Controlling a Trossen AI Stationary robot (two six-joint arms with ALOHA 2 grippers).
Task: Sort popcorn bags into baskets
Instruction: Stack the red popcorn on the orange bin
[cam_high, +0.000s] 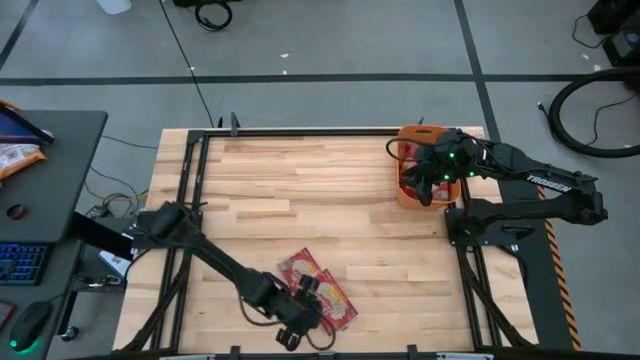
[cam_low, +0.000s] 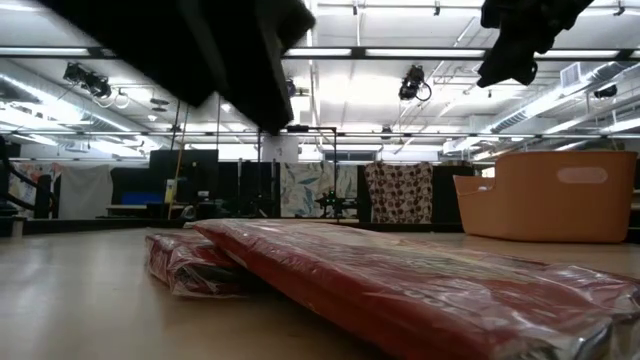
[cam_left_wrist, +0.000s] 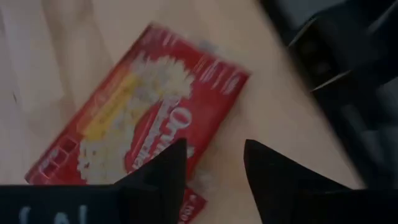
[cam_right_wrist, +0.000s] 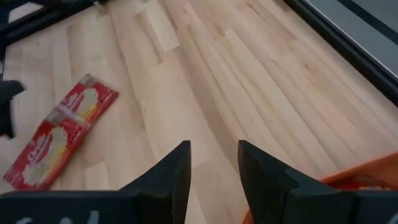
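Note:
Two red popcorn bags (cam_high: 318, 288) with yellow-cream pictures lie flat and overlapping on the wooden table near its near edge; they also show in the low view (cam_low: 400, 285) and the right wrist view (cam_right_wrist: 62, 134). My left gripper (cam_high: 298, 325) hovers open just above the nearer bag (cam_left_wrist: 155, 118), touching nothing, with its fingers (cam_left_wrist: 214, 168) over the bag's corner. The orange basket (cam_high: 404, 190) stands at the table's far right, with red packets showing inside. My right gripper (cam_high: 432, 185) hangs open above the basket, empty (cam_right_wrist: 214, 165); the basket rim (cam_right_wrist: 373, 174) shows beside it.
Black frame rails run along the table's left, far and right sides (cam_high: 190, 180). A wide stretch of bare wood (cam_high: 300, 190) lies between the bags and the basket. A side desk with a keyboard and mouse (cam_high: 30, 260) stands left of the table.

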